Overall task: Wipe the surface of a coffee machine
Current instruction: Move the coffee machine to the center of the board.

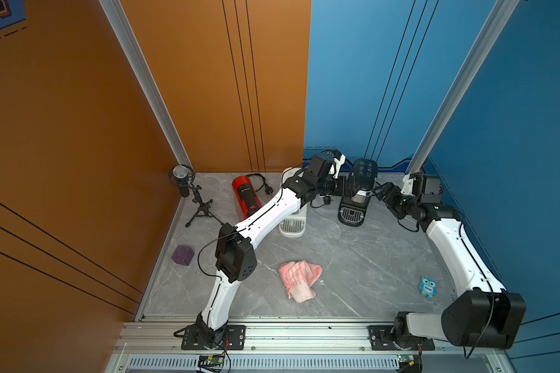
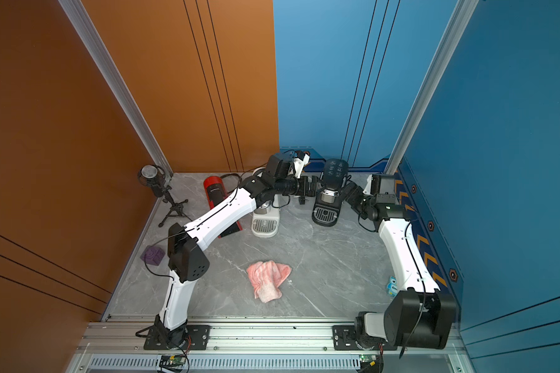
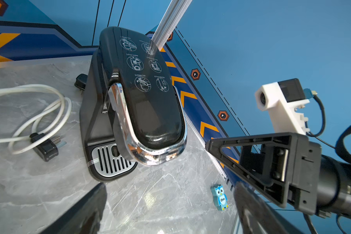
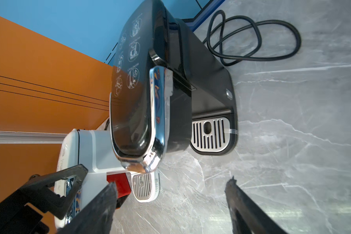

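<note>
A black coffee machine stands at the back of the grey marble table, its glossy lid printed with white pictograms. A crumpled pink cloth lies loose in the middle of the table, far from both grippers. My left gripper hovers just left of the machine, open and empty. On the machine's right side, my right gripper is also open and holds nothing. The machine stands between the two grippers.
A white coffee machine and a red one stand left of the black one. A microphone on a tripod and a purple cube are at the left edge. A blue owl figure is at the right. Power cords lie behind.
</note>
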`<state>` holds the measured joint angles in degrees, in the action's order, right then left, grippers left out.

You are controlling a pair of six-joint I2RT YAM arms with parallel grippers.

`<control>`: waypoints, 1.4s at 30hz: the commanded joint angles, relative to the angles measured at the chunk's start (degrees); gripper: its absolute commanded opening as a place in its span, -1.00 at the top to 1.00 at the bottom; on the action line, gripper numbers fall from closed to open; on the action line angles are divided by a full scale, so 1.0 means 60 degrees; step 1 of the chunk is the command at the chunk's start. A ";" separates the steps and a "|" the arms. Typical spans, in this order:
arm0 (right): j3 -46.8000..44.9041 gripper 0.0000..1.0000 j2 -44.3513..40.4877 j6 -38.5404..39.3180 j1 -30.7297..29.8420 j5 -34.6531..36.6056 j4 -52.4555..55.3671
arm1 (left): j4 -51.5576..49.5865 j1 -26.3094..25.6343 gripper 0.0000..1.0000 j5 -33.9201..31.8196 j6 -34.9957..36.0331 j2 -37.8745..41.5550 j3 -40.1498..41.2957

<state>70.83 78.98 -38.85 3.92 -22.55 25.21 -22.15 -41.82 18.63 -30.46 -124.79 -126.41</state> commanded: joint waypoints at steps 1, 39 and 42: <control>0.0407 -0.71 0.0371 -0.0215 0.0220 -0.0345 -0.0772 | -0.0067 0.0056 -0.98 -0.0410 -0.0073 -0.0461 -0.0598; 0.9749 -0.91 0.9624 0.1654 0.1328 -0.4679 -0.1230 | -0.0086 0.0350 -0.80 0.0171 -0.0245 -0.2609 -0.2153; 1.0714 -0.91 1.0289 0.1742 0.1239 -0.5552 -0.1150 | -0.0076 0.0364 -0.81 0.0278 -0.0216 -0.2624 -0.2147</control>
<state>129.97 138.12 -31.66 11.92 -48.45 15.59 -19.49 -39.75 18.61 -33.87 -141.10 -140.99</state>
